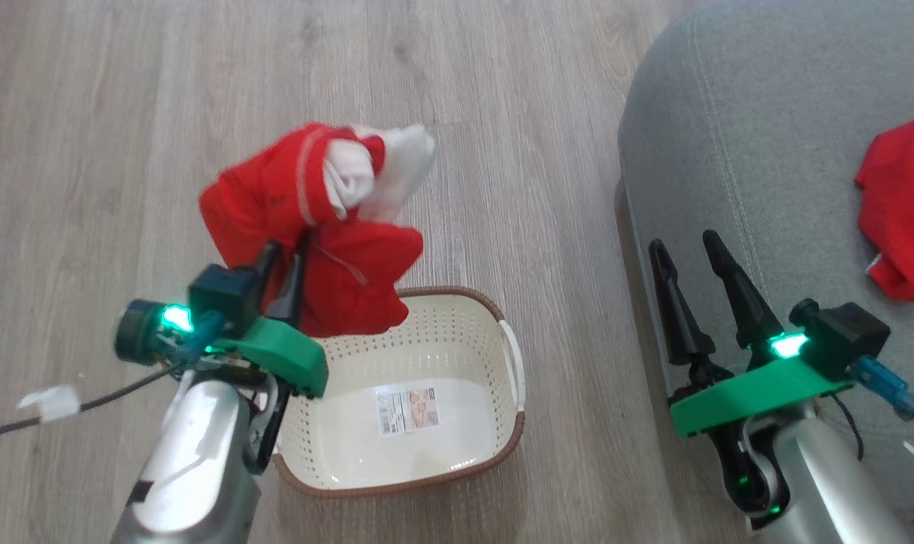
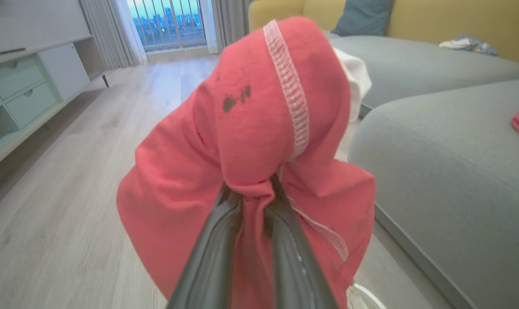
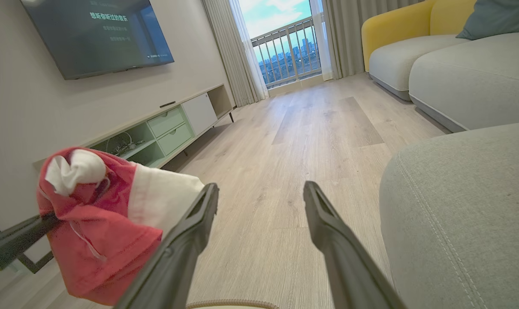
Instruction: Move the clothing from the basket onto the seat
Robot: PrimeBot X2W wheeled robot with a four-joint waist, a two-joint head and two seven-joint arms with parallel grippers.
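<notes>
Left end effector [image 1: 285,261] pinches a red garment [image 1: 313,227] between fingers pressed almost together. It holds the garment bunched in the air over the far left rim of the basket [image 1: 468,301], and white fabric shows at the top of the bundle. The basket stands on the wooden floor [image 1: 125,113] just left of the grey seat [image 1: 744,136], with a sticker [image 1: 408,410] visible on its bottom. Right end effector [image 1: 683,242] is spread wide, its fingers over the seat's near edge. A second garment [image 1: 903,204], also red, lies on the seat, well apart from those fingers.
</notes>
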